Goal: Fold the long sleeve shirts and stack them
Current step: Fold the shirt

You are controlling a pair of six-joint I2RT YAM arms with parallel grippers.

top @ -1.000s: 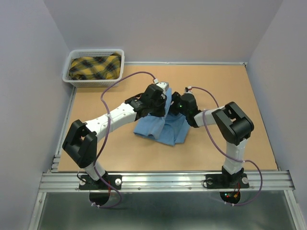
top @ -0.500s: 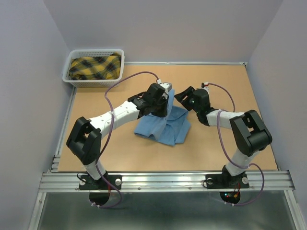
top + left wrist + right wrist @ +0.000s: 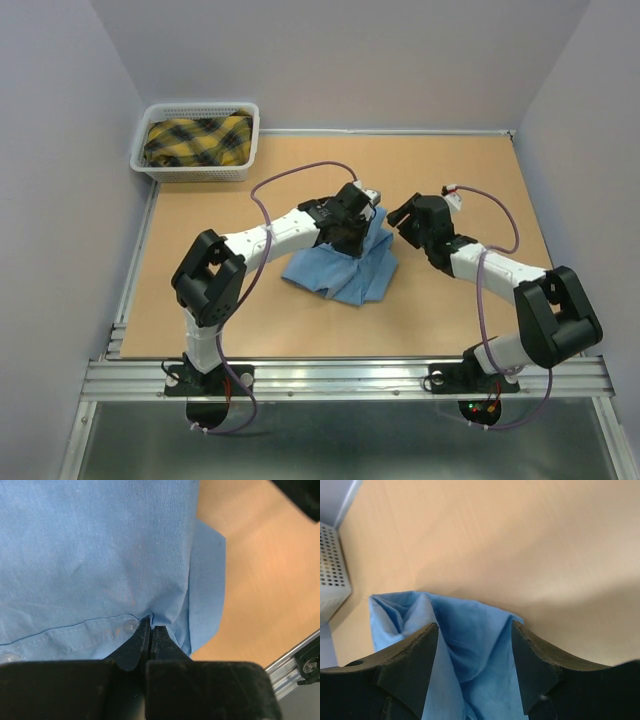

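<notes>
Two moves rightward: my left fingers point(image 3: 132, 649), clamped on the light blue cloth shirt point(image 3: 90, 555), seemingly fold it; right fingers point(image 3: 406, 670) retreat, parted, empty.

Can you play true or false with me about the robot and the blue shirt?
1. The left claw is pinched shut on the blue shirt. True.
2. The right claw is holding the shirt too. False: it is open, beside the shirt, and holds nothing.
3. The white basket has a yellow checked cloth in it. True.
4. The blue shirt lies in the basket. False: it lies on the table.
</notes>
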